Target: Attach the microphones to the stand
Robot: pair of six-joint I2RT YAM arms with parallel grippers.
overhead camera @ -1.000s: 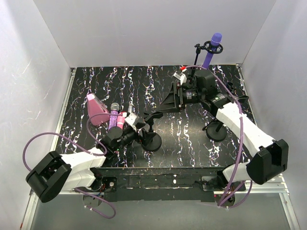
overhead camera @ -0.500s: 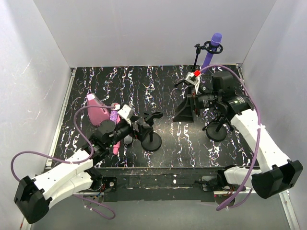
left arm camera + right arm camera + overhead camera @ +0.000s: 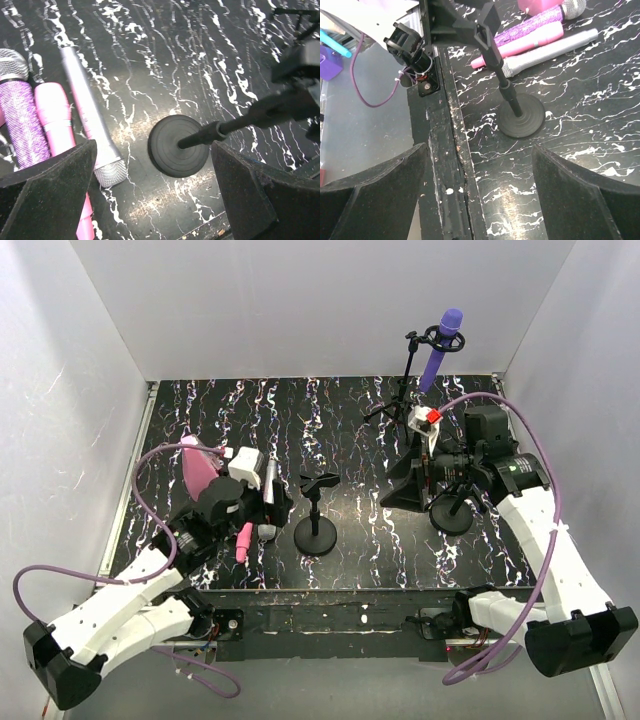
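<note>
So the floor of this setup is a black tabletop (image 3: 350, 440) with white marble-ish streaks all over, boxed in by plain white walls (image 3: 300, 300) on the left, far and right sides, with a black metal rail (image 3: 330, 605) along the near edge where the arms are bolted. Only one mic is actually sitting in anything: the purple microphone (image 3: 440, 345) is up in the clip of the tall tripod stand (image 3: 405, 390) at the far right, tilted with its head up. The other three lie flat on the table at the near left, side by side: the glittery microphone (image 3: 20, 115), the pink microphone (image 3: 55, 120) and the silver-grey microphone (image 3: 87, 120), right next to a pink wedge thing (image 3: 195, 468). Just right of them stands the small round-base stand (image 3: 317, 535), its clip holding nothing. There's a second round base (image 3: 452, 517) on the right (mostly hidden under the arm, so can't say much about it). The left gripper (image 3: 154, 145) hangs over the mics, left of the small stand, with its jaws spread wide, pinching nothing. The right gripper (image 3: 480, 147) is spread wide too, nothing between the pads, looking across at that same small stand and the three mics. Purple cables (image 3: 150, 470) loop off both arms.
</note>
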